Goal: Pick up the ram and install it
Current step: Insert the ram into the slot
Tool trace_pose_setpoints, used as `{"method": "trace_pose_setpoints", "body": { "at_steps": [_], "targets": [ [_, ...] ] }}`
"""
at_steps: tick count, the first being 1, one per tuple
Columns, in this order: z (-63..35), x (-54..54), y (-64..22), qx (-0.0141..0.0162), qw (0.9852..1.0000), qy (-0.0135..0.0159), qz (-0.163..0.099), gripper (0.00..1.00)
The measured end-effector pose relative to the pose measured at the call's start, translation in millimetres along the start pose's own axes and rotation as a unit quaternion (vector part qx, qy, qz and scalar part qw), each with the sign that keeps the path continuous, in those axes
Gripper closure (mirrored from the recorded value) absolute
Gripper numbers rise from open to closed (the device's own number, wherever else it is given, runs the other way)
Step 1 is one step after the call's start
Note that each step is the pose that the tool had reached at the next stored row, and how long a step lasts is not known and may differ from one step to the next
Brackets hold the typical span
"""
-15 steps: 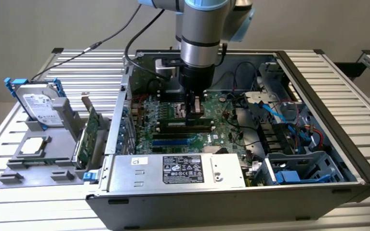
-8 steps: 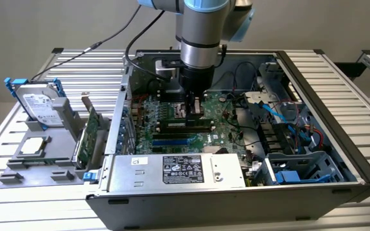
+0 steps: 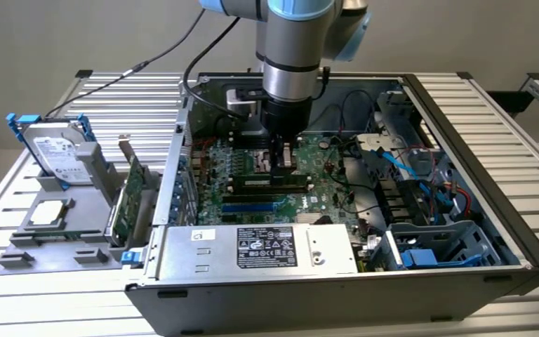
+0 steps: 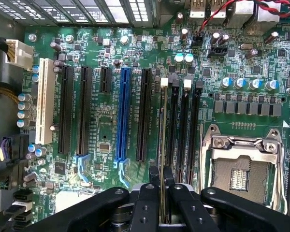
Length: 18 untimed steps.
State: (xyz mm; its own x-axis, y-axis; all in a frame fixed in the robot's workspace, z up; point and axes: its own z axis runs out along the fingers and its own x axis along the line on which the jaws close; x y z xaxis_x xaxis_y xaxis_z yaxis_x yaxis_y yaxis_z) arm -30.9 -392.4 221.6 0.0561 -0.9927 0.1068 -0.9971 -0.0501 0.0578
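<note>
Claw is pinched nearly shut on the ram. The stick sits edge-on between the fingers, over the bank of black memory slots just beside the CPU socket. Reads to me as the seating step. The stick runs parallel to the slots and looks lined up with the one carrying the white latch; can't tell if it's touching yet. To do it well, I'd say: match the notch to the slot key, have both end latches open, push straight down with even load along the stick, no rocking. Board flex or a skewed entry is the risk. Wrist view gives the alignment, stick edge against slot line, with the blue slot further across. Exterior view gives what that lacks: power supply at the near edge, arm standing vertical inside the open case above the motherboard. Outside the case, on the exterior view's left, are the expansion card and hard drive.
</note>
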Motion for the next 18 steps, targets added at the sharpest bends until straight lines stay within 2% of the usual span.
{"method": "trace_pose_setpoints", "body": {
  "at_steps": [12,18],
  "targets": [
    [0.8,-1.4,-0.1,-0.0004,1.0000,-0.0002,0.005,0.86],
    [-9.7,0.3,0.5,-0.0007,1.0000,0.0001,0.005,0.86]
  ]
}}
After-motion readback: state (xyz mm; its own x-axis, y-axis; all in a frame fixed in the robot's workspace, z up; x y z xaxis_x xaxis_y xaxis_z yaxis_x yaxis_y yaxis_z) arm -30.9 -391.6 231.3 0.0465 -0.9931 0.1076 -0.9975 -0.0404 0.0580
